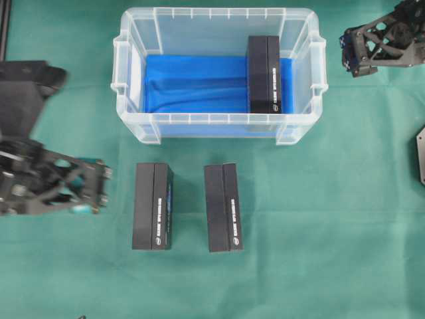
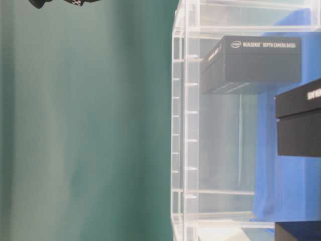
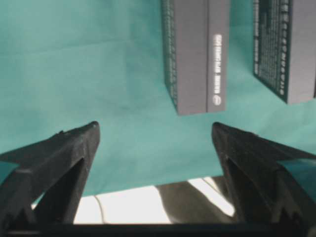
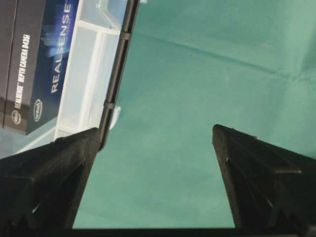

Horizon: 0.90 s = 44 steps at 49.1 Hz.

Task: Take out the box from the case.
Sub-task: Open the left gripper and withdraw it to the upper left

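Three black boxes counted, one box (image 1: 264, 74) inside case (image 1: 129, 93) at its 3 o'clock end on blue cloth (image 1: 192, 83), two boxes (image 1: 152, 206) (image 1: 222, 207) outside at 6 o'clock on green tablecloth (image 1: 319, 219), left gripper (image 1: 99, 189) at 8 o'clock, jaws apart, empty, right gripper (image 1: 346, 52) at 2 o'clock, jaws apart, empty.

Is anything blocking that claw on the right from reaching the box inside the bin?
Only the bin's right wall. It stands between the right gripper and the box, so the open gripper must go over the rim.
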{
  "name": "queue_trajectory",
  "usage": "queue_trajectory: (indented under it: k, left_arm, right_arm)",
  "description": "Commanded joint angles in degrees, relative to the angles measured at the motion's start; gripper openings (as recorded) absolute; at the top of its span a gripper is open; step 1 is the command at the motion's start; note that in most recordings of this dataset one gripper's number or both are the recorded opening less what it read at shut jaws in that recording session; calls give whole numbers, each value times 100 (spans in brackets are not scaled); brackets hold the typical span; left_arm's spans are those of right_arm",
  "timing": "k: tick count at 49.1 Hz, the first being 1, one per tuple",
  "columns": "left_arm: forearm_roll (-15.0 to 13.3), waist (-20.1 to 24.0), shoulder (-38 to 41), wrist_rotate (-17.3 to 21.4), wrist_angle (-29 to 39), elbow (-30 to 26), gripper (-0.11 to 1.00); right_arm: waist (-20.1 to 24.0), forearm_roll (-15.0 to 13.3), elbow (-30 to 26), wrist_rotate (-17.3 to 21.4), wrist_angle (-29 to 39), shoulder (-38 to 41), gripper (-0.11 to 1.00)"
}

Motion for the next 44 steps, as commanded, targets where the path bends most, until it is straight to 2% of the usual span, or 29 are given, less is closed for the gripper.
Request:
queue_trajectory:
  k: [1,8,16,28,37,44]
  left_arm:
    - [0,-79,-396,9,18,158,98]
    - [0,-114,-756,9,26,457,98]
    - [0,-35,-879,26,141,545,98]
    - [0,352,-1037,123,422,659,98]
    - [0,940,-1266,721,448,791,98]
    - [0,1626,-1354,1450,466,835,98]
  right_arm:
    - [18,-9,-62,9,35,-70,92]
    - [18,-9,-62,18,88,-70,92]
    - [18,0,-53,62,88,-70,92]
    - [18,0,-62,79,141,-79,92]
    - [18,0,-62,88,167,-79,92]
    - [18,9,-70,97,167,-70,92]
